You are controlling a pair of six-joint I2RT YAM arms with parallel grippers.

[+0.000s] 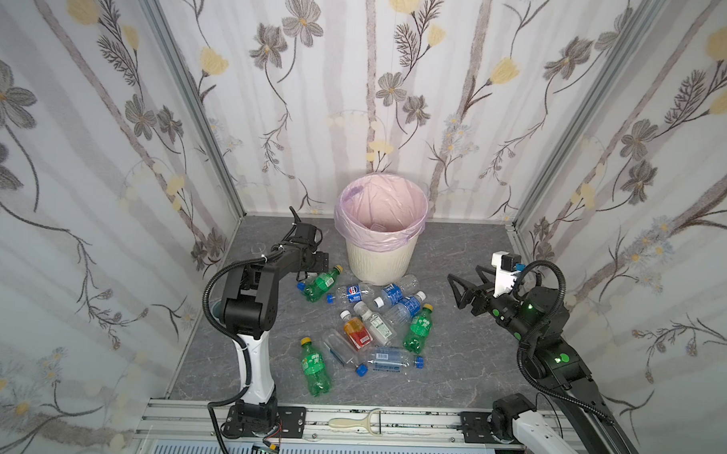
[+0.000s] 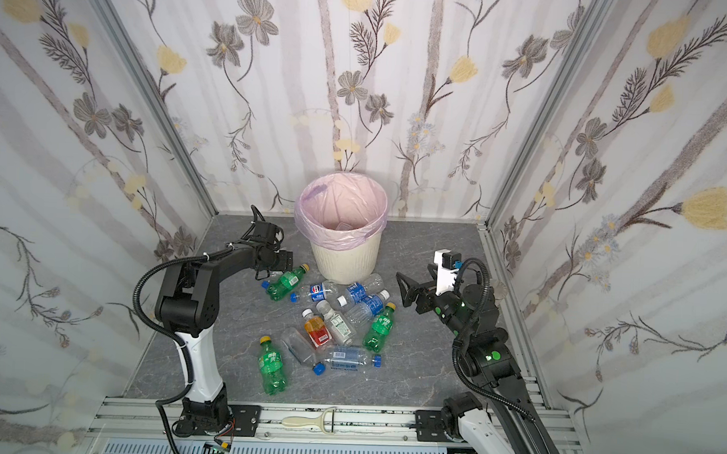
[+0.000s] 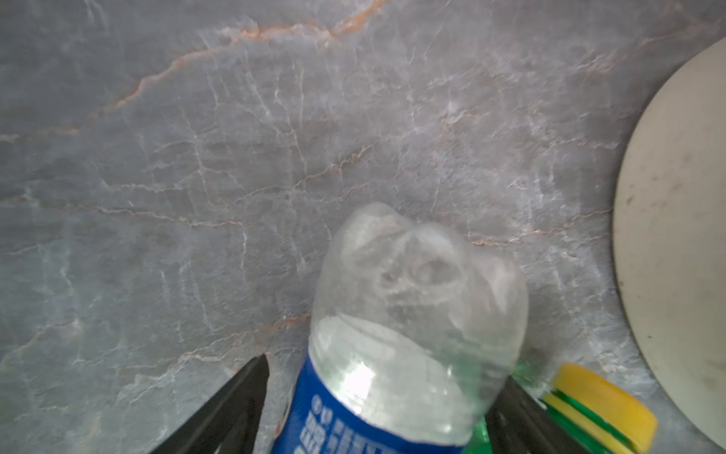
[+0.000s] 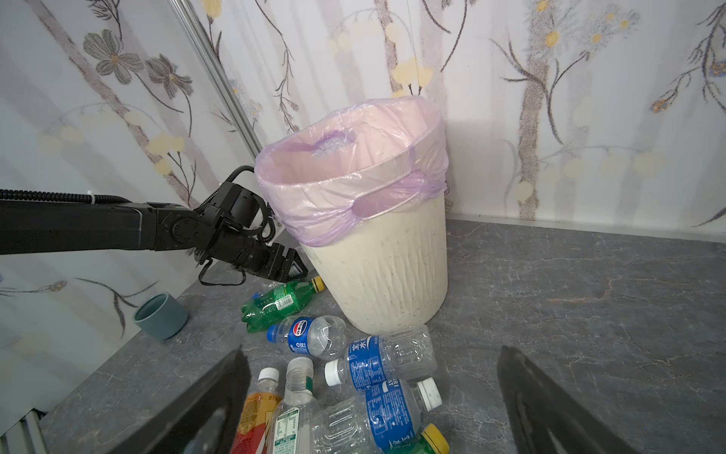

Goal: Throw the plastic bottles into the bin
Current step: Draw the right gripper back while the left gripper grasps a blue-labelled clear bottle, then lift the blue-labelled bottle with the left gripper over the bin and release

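Several plastic bottles lie on the grey table in front of the bin [image 1: 379,257] [image 2: 344,260]: green ones with yellow caps [image 1: 322,282] [image 1: 315,370], clear ones with blue labels [image 1: 353,294], and an orange-red one [image 1: 356,334]. My left gripper [image 1: 310,274] [image 3: 385,367] is low beside the bin's left foot. Its jaws straddle a clear blue-labelled bottle [image 3: 412,314]. One finger [image 3: 243,397] still stands apart from that bottle, so the gripper is open. My right gripper [image 1: 466,277] [image 4: 373,350] hangs open and empty above the right of the pile.
The bin [image 4: 377,283] stands at the back centre with a pink bag over its rim. A small grey cup [image 4: 161,316] stands by the left wall. A cream peeler [image 1: 357,423] lies on the front rail. Patterned walls close in three sides.
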